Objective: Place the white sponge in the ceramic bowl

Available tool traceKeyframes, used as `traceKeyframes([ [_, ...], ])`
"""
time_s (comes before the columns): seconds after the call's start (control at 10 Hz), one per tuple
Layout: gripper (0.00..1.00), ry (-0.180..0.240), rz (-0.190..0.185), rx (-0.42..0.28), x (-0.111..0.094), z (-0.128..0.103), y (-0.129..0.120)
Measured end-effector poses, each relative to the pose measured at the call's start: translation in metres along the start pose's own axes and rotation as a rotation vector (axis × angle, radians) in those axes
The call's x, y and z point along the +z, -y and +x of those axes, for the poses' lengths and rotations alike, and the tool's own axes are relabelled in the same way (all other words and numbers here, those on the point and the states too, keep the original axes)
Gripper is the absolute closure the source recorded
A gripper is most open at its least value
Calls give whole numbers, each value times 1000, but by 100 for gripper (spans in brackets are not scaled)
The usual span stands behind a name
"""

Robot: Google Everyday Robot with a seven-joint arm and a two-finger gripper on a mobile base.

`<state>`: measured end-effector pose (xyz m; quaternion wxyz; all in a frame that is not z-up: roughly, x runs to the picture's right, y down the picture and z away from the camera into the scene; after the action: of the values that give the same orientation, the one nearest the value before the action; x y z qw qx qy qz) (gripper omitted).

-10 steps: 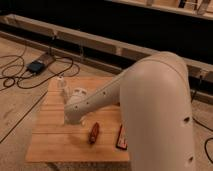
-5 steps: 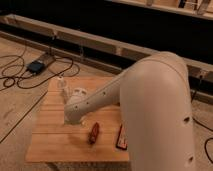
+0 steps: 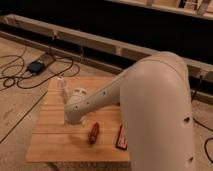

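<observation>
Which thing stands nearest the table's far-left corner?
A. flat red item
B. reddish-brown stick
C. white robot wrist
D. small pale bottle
D: the small pale bottle stands at that corner, the arm's white wrist just right of it; the tool, at the end of the arm, is nearer the camera, over the table's left half.

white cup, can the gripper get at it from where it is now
No white cup is in view. The gripper sits low over the table, under the arm's wrist. The small bottle beside the wrist stands close and might get bumped.
</observation>
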<state>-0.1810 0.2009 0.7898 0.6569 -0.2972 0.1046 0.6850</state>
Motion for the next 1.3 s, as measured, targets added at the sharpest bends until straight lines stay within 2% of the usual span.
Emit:
traceKeyframes([
  [0.3, 32, 33, 23, 61, -12, -33, 21],
  [0.8, 32, 101, 113, 172, -47, -113, 39],
  [1.1, 32, 130, 144, 252, -46, -155, 43],
  [1.2, 32, 133, 144, 330, -35, -177, 52],
  [1.3, 32, 128, 143, 370, -28, -183, 59],
])
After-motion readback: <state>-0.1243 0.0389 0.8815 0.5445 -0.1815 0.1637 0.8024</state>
